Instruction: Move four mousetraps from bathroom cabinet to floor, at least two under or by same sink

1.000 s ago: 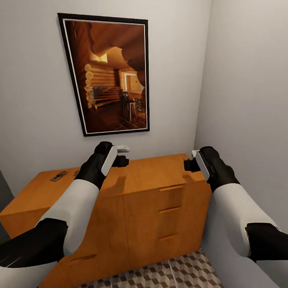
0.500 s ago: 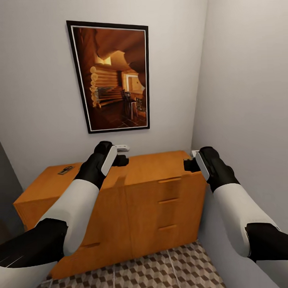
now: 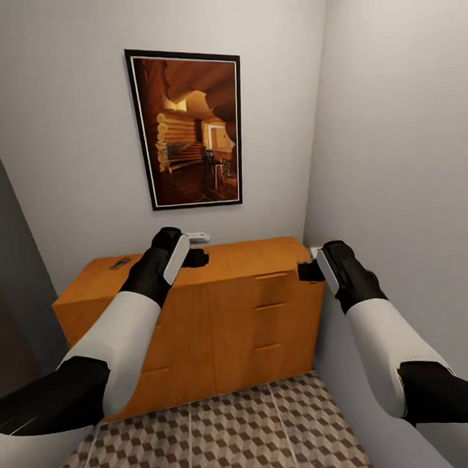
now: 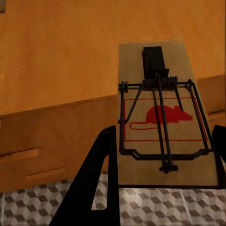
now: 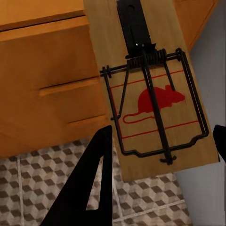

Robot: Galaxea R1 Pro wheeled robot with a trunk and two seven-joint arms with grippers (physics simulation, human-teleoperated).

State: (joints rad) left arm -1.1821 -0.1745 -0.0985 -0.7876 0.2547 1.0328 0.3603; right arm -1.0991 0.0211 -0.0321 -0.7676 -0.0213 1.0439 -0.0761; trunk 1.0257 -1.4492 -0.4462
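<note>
A flat rectangular pale-wood mousetrap with a black wire spring frame and a red mouse print (image 4: 165, 117) is clamped between the fingers of the left gripper (image 3: 198, 251), its printed face turned to the wrist camera. A second mousetrap of the same kind (image 5: 150, 89) is held likewise in the right gripper (image 3: 308, 265). A third, seen as a small dark flat shape (image 3: 119, 263), lies on the top of the low orange-brown wooden cabinet with slim drawer handles (image 3: 244, 321), near its rear left corner. Cube-patterned brown, beige and grey floor tiles (image 3: 227, 436) are spread below the cabinet's front.
</note>
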